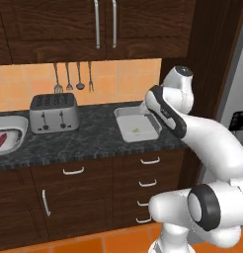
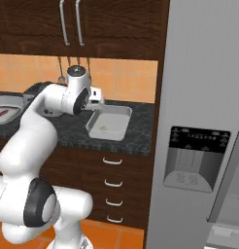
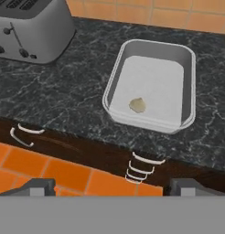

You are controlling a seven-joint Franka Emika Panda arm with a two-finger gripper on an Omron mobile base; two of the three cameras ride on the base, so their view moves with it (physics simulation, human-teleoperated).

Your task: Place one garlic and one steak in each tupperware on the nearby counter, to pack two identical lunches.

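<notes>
Black stone bench [image 1: 89, 136]: left of the toaster [image 1: 53, 112] a steak [image 1: 0, 140] lies in the rounded tupperware [image 1: 15, 129]; right of it, garlic [image 3: 137, 105] sits in the rectangular tupperware [image 3: 187, 68]. Our pincer [image 3: 112, 186], spread and empty, hovers there; we should fetch steak next.

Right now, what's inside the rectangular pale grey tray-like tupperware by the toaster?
One small pale yellowish garlic bulb lies in the rectangular tupperware, near its front wall. No steak there; the floor is fully visible from the hand view.
</notes>
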